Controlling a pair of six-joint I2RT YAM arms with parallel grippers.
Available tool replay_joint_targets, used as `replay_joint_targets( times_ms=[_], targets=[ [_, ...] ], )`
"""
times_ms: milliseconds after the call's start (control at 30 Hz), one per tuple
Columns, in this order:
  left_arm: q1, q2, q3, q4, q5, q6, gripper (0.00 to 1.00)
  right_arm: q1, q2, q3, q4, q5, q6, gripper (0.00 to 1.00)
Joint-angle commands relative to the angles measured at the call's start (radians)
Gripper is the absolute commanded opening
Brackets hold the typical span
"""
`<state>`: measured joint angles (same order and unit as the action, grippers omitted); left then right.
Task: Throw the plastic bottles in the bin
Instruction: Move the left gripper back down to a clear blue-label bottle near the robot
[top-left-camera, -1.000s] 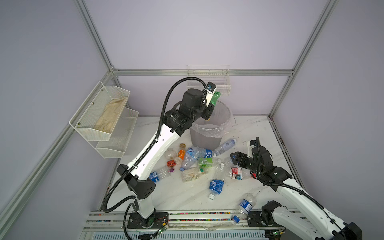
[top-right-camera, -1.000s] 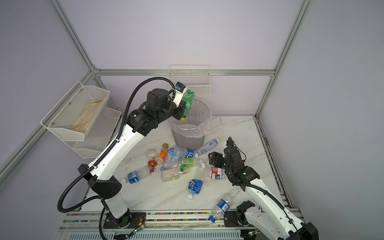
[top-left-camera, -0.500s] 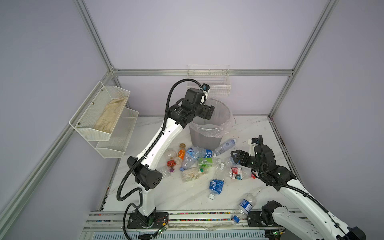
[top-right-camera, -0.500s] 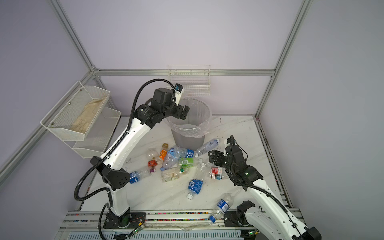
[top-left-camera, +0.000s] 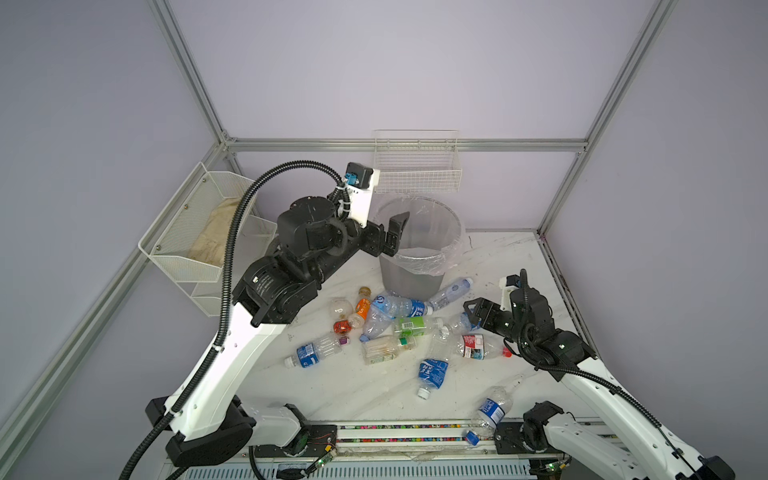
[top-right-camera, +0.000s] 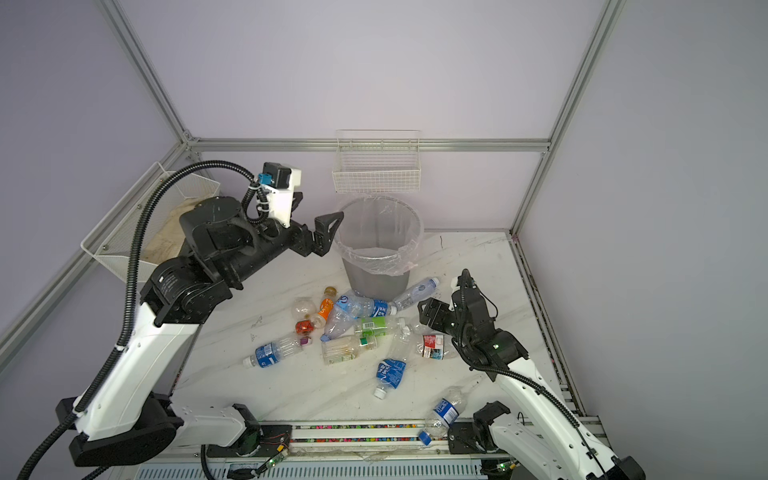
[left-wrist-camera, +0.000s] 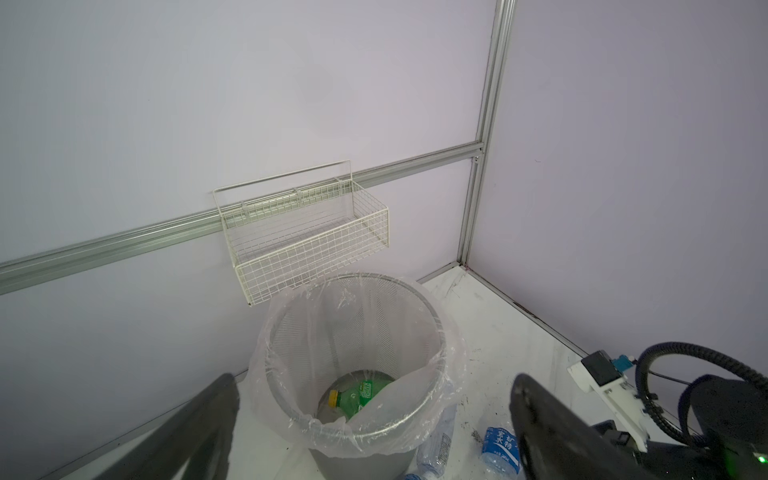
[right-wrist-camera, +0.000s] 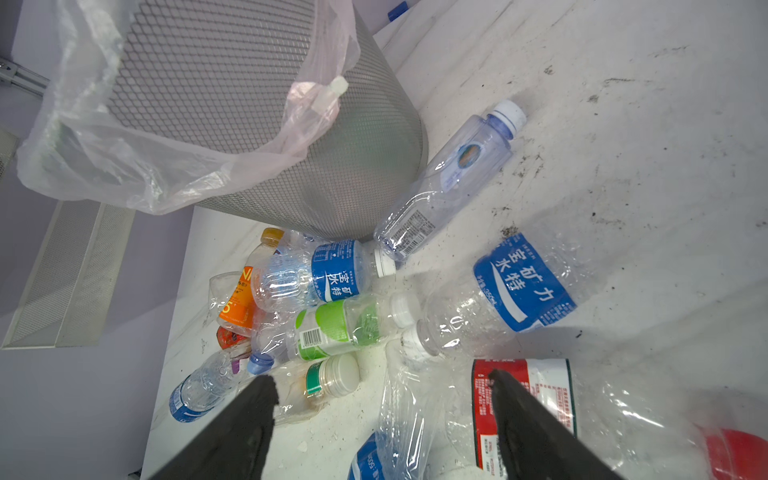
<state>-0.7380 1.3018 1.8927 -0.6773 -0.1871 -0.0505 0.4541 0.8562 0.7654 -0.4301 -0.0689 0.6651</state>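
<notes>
Hovering left fingers (left-wrist-camera: 540, 419) spread by bin (left-wrist-camera: 357, 455), right fingers (right-wrist-camera: 515, 415) spread near 宝矿力水特 bottle (right-wrist-camera: 523, 286)

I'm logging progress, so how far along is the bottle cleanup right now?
Done: a green bottle lies in the bin. In hand: nothing; the left gripper is open beside the bin rim, the right gripper open above the loose bottles. Left: about a dozen of them lie on the table, most clustered in front of the bin, one near the front edge.

bin (top-left-camera: 409, 279): 1 | bottles (left-wrist-camera: 358, 394) inside: 1 | bottles (top-left-camera: 400, 306) on table (top-left-camera: 353, 399): about 14 | wire baskets (top-left-camera: 417, 179): 2
</notes>
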Motion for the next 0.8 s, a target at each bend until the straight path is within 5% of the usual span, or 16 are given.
replay_joint_targets(
  times_ms=[0,167,433,767],
  targets=[
    [-0.028,-0.068,-0.129,0.054,-0.01,-0.031,1.0,-0.003,-0.007,0.029,-0.115,0.066,0.109,0.84],
    [-0.067,-0.186,-0.283,0.059,-0.041,-0.075,0.99,-0.002,0.001,0.007,-0.32,0.15,0.336,0.96],
    [-0.133,-0.327,-0.518,0.078,-0.093,-0.157,0.98,-0.002,-0.178,-0.088,-0.504,0.104,0.546,0.96],
    [-0.205,-0.398,-0.715,0.079,-0.102,-0.268,0.95,-0.003,-0.198,-0.047,-0.669,0.085,0.498,0.92]
  ],
)
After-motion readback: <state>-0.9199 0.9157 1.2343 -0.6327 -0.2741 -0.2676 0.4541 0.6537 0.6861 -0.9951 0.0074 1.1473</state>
